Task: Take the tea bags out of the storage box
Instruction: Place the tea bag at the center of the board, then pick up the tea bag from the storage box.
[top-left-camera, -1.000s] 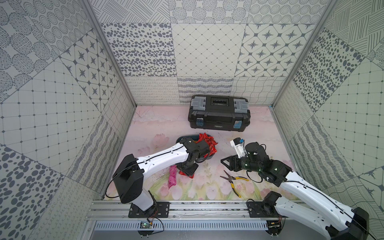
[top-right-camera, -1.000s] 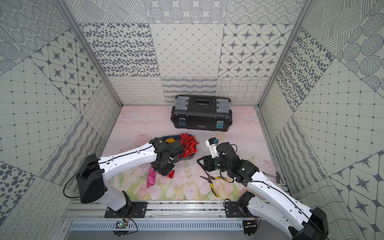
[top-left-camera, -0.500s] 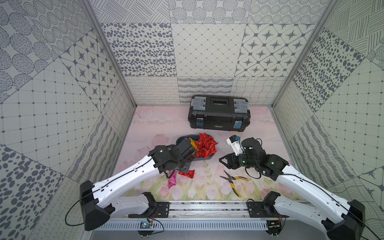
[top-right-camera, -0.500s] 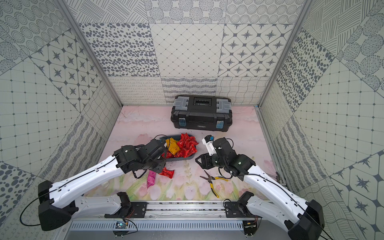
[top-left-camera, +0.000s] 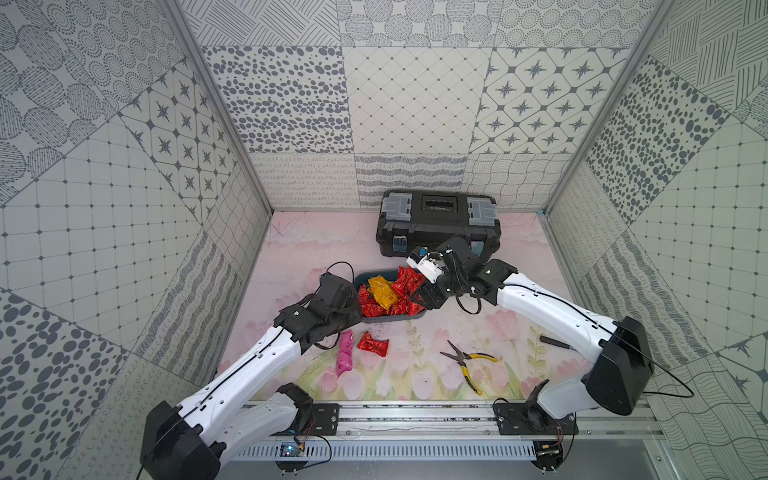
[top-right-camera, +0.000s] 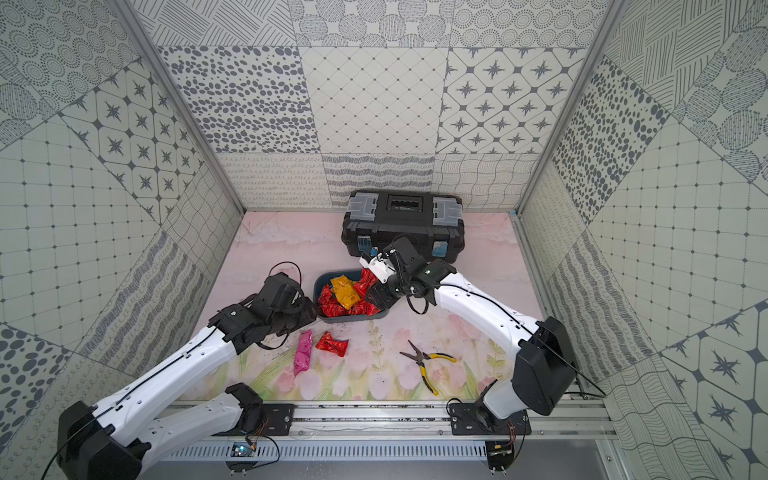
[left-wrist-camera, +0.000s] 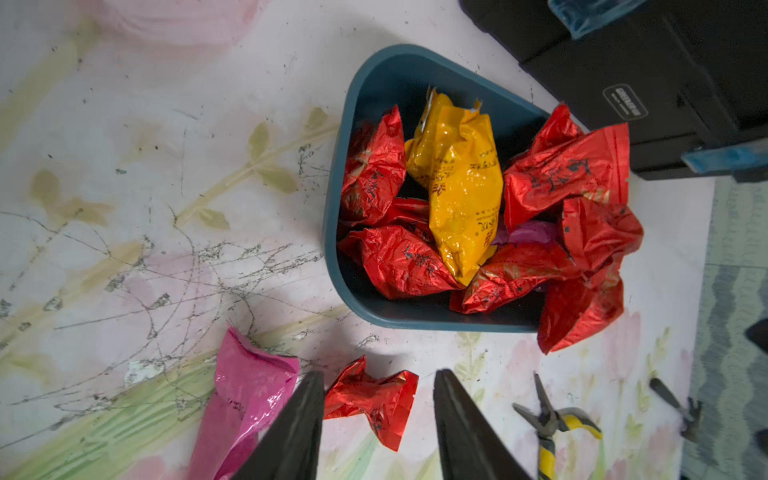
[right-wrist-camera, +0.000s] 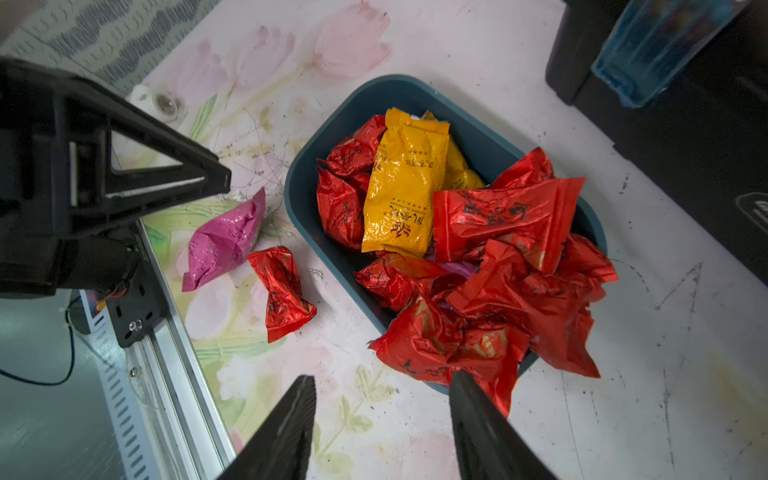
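Closest to the rail (top-left-camera: 415, 420), yellow-handled pliers (top-left-camera: 464, 360) lie on the tabletop (top-left-camera: 316, 249) in front of the right arm (top-left-camera: 548, 311). To their left, a pink tea bag (top-left-camera: 345, 353) and a crumpled red tea bag (top-left-camera: 373, 343) lie side by side on the tabletop, just outside the near wall of the storage box (top-left-camera: 386, 320). The left arm (top-left-camera: 266, 357) reaches in beside them, its wrist at the box's left end. In the left wrist view its jaws stand partly apart and grip nothing, and the loose red tea bag shows on the tabletop between them.

Further back, the dark teal box sits mid-tabletop, heaped with red tea bags (top-left-camera: 372, 309), with a yellow-orange tea bag (top-left-camera: 383, 292) on top. A scrap of pink foil (left-wrist-camera: 528, 232) shows under the pile. At the box's right end, red bags spill over the rim. The right arm's jaws hang there, partly apart, holding nothing. One tip overlaps a spilling red bag, and I cannot tell whether it touches.

Behind everything, a black toolbox (top-left-camera: 436, 232) stands closed at the far edge of the tabletop.
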